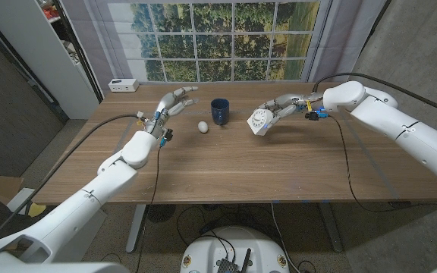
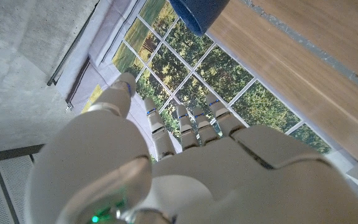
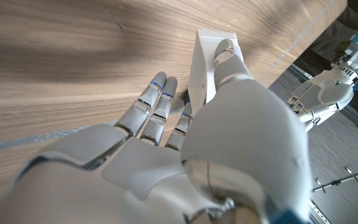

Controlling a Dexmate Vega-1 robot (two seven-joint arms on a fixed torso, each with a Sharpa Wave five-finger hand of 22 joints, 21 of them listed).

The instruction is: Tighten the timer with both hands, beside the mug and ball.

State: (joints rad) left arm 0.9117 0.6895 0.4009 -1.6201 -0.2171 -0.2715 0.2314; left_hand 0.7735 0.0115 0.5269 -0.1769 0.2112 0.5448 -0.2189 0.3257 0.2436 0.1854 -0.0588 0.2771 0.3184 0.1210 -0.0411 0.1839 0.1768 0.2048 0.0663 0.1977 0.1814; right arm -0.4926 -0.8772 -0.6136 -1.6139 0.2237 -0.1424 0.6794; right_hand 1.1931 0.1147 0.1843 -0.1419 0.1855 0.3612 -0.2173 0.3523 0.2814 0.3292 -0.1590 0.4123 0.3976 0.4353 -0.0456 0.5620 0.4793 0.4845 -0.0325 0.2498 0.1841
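The white timer [image 1: 259, 121], its round dial facing me, is held tilted above the wooden table [image 1: 226, 171] just right of the dark blue mug [image 1: 219, 111]. My right hand [image 1: 281, 108] grips it from the right. In the right wrist view the thumb presses the timer [image 3: 204, 59] while the fingers [image 3: 157, 102] reach beneath it. A small white ball [image 1: 202, 127] lies left of the mug. My left hand [image 1: 174, 100] hovers with fingers spread, holding nothing, left of the ball. The left wrist view shows that left hand [image 2: 185, 168] and the mug [image 2: 197, 12].
A small white box [image 1: 122, 85] sits at the table's far left corner. Black cables [image 1: 345, 152] trail over the table from both arms. A window-patterned wall [image 1: 218, 38] stands behind. My left hand [image 3: 322, 96] also shows in the right wrist view.
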